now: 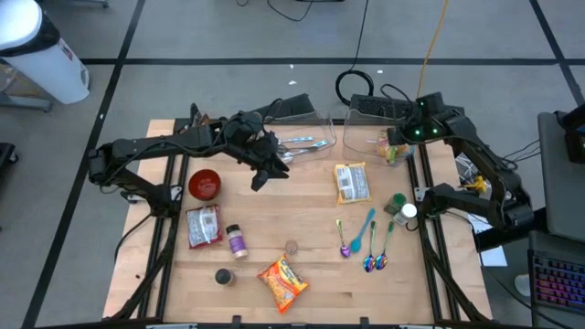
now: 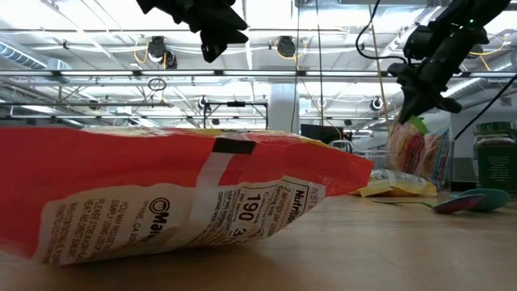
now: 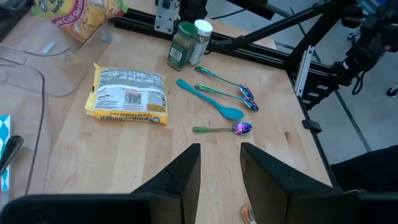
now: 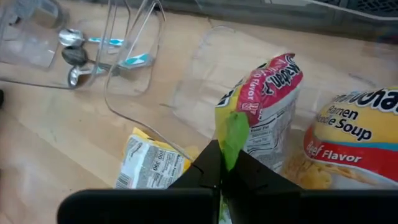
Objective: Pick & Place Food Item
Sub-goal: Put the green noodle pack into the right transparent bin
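Pinched in the closed right claw, a light, crinkly noodle packet – hold its sealed edge; left claw part-open, empty

The left arm extends from the table's left edge toward its centre, with the left gripper raised above the surface and its fingers slightly apart, empty. The right arm reaches to the far right corner; the right gripper is fully closed.
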Robot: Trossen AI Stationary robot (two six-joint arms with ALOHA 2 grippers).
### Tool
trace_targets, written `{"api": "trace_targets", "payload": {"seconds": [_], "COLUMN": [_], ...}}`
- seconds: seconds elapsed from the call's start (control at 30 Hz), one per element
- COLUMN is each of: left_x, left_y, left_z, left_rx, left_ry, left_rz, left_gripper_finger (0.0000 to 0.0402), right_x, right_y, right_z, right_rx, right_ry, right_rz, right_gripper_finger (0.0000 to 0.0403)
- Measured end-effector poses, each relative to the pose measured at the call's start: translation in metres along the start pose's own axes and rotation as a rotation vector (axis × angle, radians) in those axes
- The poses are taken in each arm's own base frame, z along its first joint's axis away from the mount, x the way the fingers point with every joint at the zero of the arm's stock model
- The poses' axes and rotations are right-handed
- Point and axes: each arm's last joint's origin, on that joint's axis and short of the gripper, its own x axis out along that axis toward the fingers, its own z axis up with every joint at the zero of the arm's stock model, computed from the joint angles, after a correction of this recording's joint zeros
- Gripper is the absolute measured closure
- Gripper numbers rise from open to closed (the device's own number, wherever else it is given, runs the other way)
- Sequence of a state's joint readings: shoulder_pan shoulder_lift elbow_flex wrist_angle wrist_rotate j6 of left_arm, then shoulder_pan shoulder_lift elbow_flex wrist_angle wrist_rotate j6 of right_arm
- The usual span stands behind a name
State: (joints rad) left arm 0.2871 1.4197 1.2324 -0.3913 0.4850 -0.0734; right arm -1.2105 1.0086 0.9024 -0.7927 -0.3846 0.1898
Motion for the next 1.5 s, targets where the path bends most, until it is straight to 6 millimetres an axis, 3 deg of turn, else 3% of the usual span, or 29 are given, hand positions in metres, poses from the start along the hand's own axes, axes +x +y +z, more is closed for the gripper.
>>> {"api": "trace_targets", "payload": {"seconds": [0.57,1.03,1.5], "left_x": [0.0,0.0,0.0], "left_y": [0.0,0.0,0.0], "left_z": [0.001,0.001,0.001], "left_rx": [-0.009,-0.009,-0.008], "left_ry": [-0.01,-0.01,-0.009], "left_rz": [0.001,0.0,-0.001], "left_gripper_finger": [0.0282,0.0282,0.0282], "right_x": [0.031,0.038,0.038], "right_y": [0.014,0.015,0.015], "right_z": [0.005,0.004,0.004], "right_rx": [-0.031,-0.058,-0.064], "right_ry": [-0.022,-0.005,-0.001], "right_rz": [-0.34,-0.394,-0.394], "right_gripper_finger": [0.0403,0.0401,0.0333]}}
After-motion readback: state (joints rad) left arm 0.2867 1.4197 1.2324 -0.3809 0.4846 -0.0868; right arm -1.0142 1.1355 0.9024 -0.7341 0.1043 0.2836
